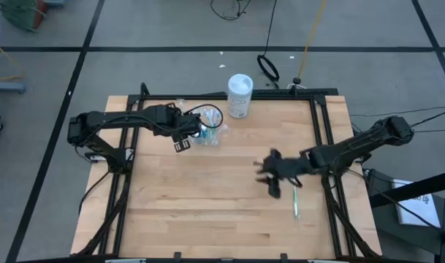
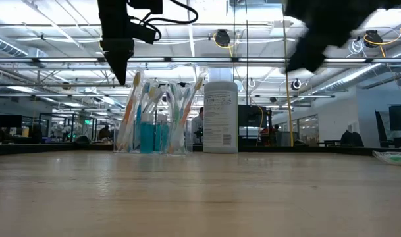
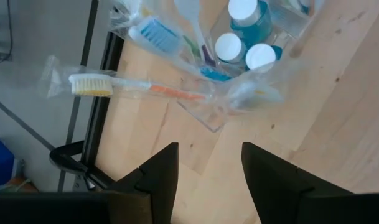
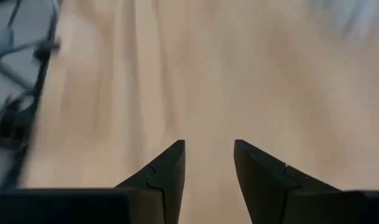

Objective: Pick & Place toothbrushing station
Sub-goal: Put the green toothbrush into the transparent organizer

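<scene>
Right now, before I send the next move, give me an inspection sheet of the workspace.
Surface: wooden table, mostly bare.
Job's things: clear cup at the back left, holding toothbrushes and blue tubes; one toothbrush lies loose near the right side.
Clutter: white container at the back edge, beside the cup.
Grippers: left gripper open, empty, next to the cup; right gripper open, empty, over bare wood by the loose toothbrush.
Cables: loops on the floor behind the table.
Surroundings: open lab hall behind; people in the distance.
</scene>
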Tool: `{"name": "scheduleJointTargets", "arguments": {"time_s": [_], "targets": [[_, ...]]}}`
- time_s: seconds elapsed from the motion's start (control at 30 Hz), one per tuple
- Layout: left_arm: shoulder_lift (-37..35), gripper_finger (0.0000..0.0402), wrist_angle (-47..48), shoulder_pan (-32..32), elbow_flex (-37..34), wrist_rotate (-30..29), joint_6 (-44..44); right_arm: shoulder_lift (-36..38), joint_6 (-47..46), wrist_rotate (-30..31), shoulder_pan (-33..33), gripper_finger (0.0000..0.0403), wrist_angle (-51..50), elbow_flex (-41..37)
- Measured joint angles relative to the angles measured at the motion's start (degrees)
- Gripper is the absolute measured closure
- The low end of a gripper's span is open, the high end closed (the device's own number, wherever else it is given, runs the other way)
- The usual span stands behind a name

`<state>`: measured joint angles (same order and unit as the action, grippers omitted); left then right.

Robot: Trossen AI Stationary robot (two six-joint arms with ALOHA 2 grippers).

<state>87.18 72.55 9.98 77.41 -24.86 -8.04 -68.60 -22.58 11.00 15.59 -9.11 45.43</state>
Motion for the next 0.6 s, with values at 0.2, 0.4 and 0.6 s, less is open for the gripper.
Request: {"name": "scheduleJointTargets", "arguments": {"time_s": [0.2, 0.4, 0.6], "targets": [[0.0, 0.022, -2.4, 0.0, 0.0, -0.6, -0.9, -0.7, -38.6, -9.3, 10.6, 0.0271, -23.9, 0.0], [0.0, 0.022, -4.0, 0.0, 0.0, -0.7, -0.9, -1.4, -60.4, -4.2, 18.2, 0.0271, -44.5, -0.1], [0.0, 0.022, -4.1, 0.0, 0.0, -0.7, -1.1, -1.5, -69.8, -0.9, 18.5, 0.0271, -44.4, -3.1]]}}
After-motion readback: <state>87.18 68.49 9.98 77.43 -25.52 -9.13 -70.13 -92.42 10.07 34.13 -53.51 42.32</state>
